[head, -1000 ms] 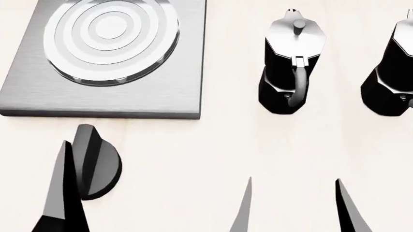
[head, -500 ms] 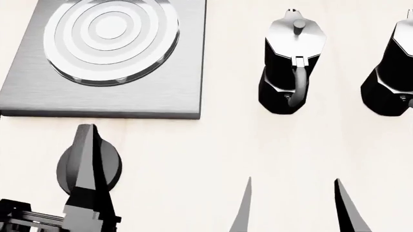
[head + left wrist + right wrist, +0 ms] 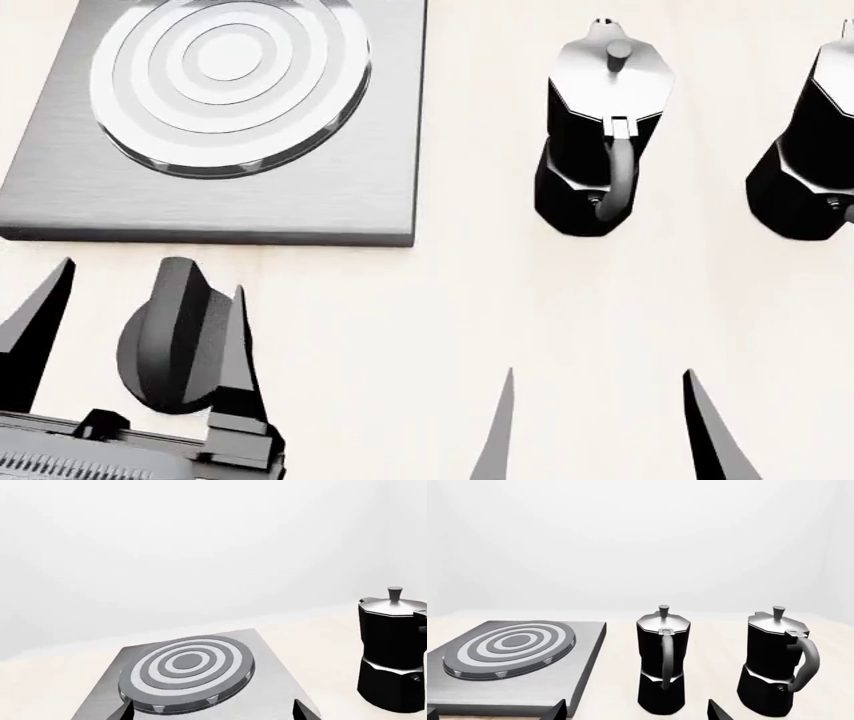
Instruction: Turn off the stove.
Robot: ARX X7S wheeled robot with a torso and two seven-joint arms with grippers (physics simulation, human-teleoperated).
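The stove (image 3: 334, 190) is a grey brushed-metal plate with a ringed round burner (image 3: 227, 70), at the far left of the table. Its black ridged knob (image 3: 167, 340) sits on the table just in front of the plate. My left gripper (image 3: 152, 278) is open around the knob: one finger overlaps the knob's right edge, the other stands apart on its left. The left wrist view shows the burner (image 3: 187, 672) beyond the left gripper (image 3: 212, 709), with the knob out of view. My right gripper (image 3: 599, 374) is open over bare table, holding nothing.
Two black-and-silver moka pots stand to the right of the stove, one (image 3: 603, 140) mid-table and one (image 3: 814, 150) at the right edge. The right wrist view shows both pots (image 3: 662, 665) (image 3: 774, 665) beyond the right gripper (image 3: 637, 709).
My left gripper's fingers were together beside, then over, the knob; now they are spread apart on both sides of it. The right gripper has barely shifted.
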